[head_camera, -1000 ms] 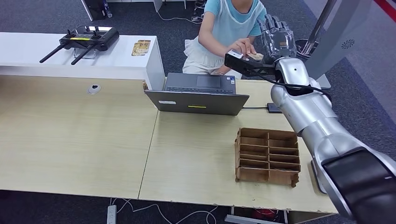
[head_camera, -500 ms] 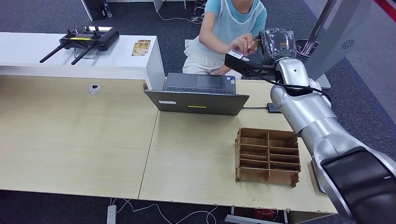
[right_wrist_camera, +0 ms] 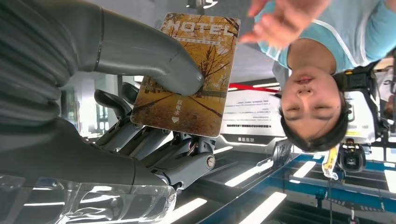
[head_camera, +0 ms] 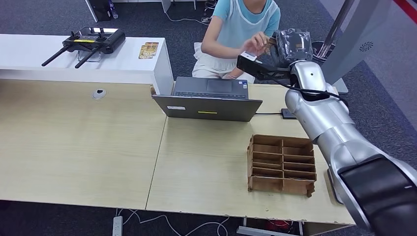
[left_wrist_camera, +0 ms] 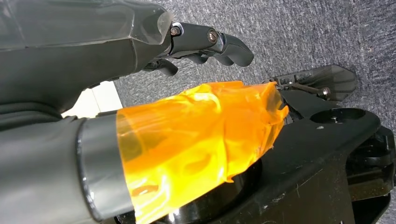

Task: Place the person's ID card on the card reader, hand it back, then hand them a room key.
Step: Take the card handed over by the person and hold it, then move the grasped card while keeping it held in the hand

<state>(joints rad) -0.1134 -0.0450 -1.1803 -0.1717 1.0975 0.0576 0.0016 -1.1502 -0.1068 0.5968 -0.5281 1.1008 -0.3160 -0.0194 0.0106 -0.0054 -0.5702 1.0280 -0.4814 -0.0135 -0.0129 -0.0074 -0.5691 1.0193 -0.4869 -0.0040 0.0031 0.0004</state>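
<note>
Card (right_wrist_camera: 189, 74) in right hand (right_wrist_camera: 140, 116)

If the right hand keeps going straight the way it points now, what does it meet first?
Most likely the person's hand, raised just beyond the right hand and the hotel card it holds. Beyond that is the person's torso. Depth is hard to judge.

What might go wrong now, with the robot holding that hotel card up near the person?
The card is pinned only by the right hand's thumb against its fingers, so it may slip and drop. The person's hand is off the card; if the robot lets go now, the card could fall.
</note>
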